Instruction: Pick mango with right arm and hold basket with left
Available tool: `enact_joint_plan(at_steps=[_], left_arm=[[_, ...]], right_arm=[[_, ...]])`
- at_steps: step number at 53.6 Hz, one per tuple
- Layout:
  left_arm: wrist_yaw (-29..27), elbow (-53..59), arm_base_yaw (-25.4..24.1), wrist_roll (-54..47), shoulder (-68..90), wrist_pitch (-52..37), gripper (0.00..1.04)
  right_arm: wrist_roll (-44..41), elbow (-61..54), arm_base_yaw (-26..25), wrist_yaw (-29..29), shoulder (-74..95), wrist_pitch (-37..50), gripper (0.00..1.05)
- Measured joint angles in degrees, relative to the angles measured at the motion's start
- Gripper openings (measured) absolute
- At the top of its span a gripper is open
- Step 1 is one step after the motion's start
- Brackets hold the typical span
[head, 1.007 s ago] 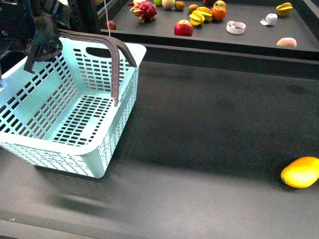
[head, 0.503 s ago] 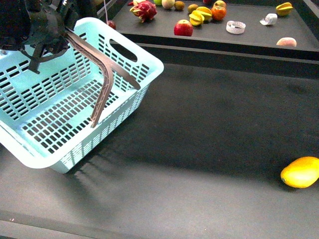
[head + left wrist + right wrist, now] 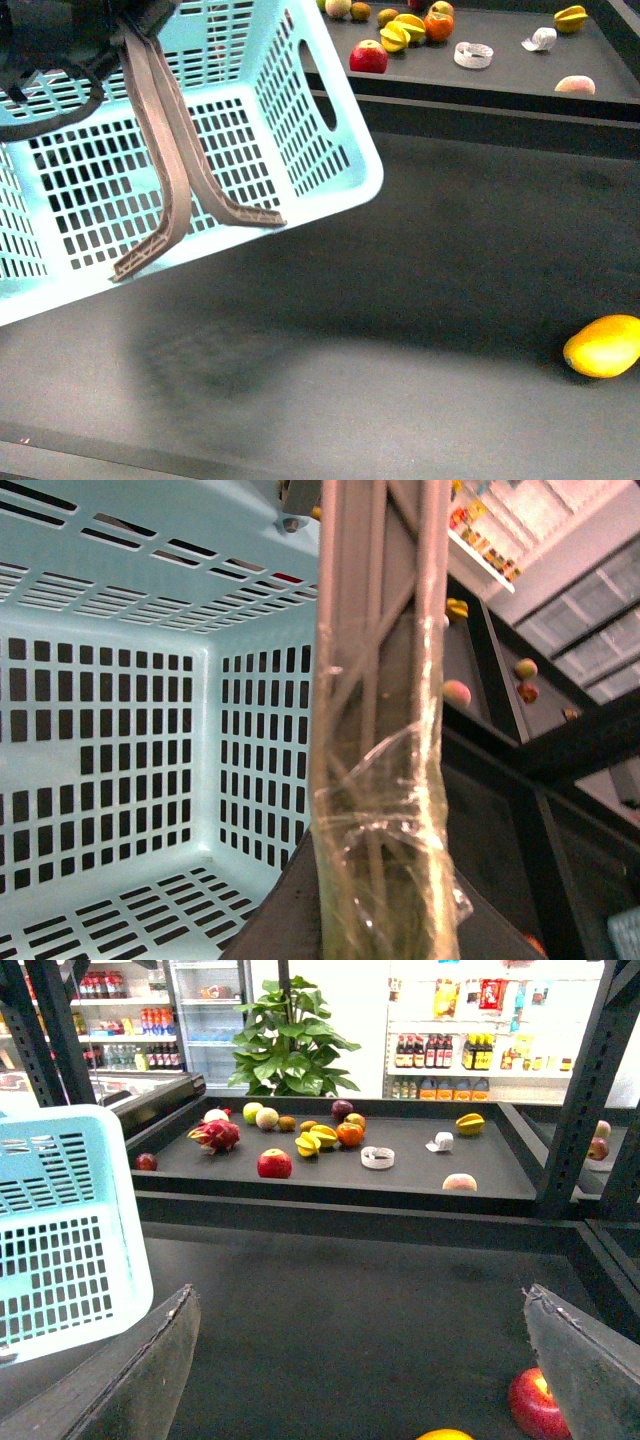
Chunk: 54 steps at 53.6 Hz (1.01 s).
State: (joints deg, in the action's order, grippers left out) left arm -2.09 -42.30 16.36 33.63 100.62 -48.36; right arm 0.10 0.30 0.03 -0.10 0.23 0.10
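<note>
- Fingers (image 3: 130, 1380) of the right gripper (image 3: 358, 1295) spread wide apart, holding nothing; mango (image 3: 603, 345) lies on the dark table (image 3: 430, 250), clear of them.
- Left gripper (image 3: 118, 22) fingers clamp the basket's (image 3: 250, 110) rim; basket hangs tilted beneath them, off the table.

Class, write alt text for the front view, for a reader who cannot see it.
A light blue basket hangs tilted over the dark table, held by its rim by the black left arm. A yellow-orange mango lies at lower right; fruit sits on a shelf behind.
</note>
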Motion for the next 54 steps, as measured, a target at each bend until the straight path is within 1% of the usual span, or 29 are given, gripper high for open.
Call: enact_joint_plan(at_steps=[10, 16, 24, 37, 54], left_arm=[[1.86, 4.2, 4.74, -4.87, -2.6, -2.6, 0.1], [2.8, 4.74, 8.79, -10.01, -4.94, -4.5, 0.1], [4.68, 4.74, 11.52, -12.26, -5.9, -5.31, 0.1], [5.75, 4.74, 13.66, -14.19, -5.92, -5.27, 0.1], [4.28, 5.03, 15.19, -15.93, -6.03, -5.33, 0.1]], right_arm=[[0.0, 0.0, 0.0, 0.02, 0.0, 0.0, 0.97], [0.0, 0.0, 0.0, 0.02, 0.0, 0.0, 0.97], [0.0, 0.0, 0.0, 0.0, 0.0, 0.0, 0.97], [0.0, 0.0, 0.0, 0.0, 0.0, 0.0, 0.97], [0.0, 0.0, 0.0, 0.02, 0.0, 0.0, 0.97]])
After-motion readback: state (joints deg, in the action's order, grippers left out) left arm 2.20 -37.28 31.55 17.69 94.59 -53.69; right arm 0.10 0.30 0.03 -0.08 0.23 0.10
